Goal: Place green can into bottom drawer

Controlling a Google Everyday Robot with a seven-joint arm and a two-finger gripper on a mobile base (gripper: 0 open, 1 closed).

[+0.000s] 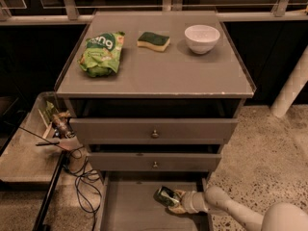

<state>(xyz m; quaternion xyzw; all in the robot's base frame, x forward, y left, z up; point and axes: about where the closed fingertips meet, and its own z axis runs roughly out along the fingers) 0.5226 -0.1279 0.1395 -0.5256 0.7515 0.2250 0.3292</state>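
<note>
The green can is a small dark green shiny can lying tilted inside the open bottom drawer, near its right side. My gripper reaches in from the lower right on a pale arm and is opening at the can, low over the drawer floor. The drawer is pulled out below the two upper drawers with round knobs.
On the cabinet top lie a light-green snack bag, a green-and-yellow sponge and a white bowl. A low shelf with clutter and cables stands at the left. A white post rises at the right.
</note>
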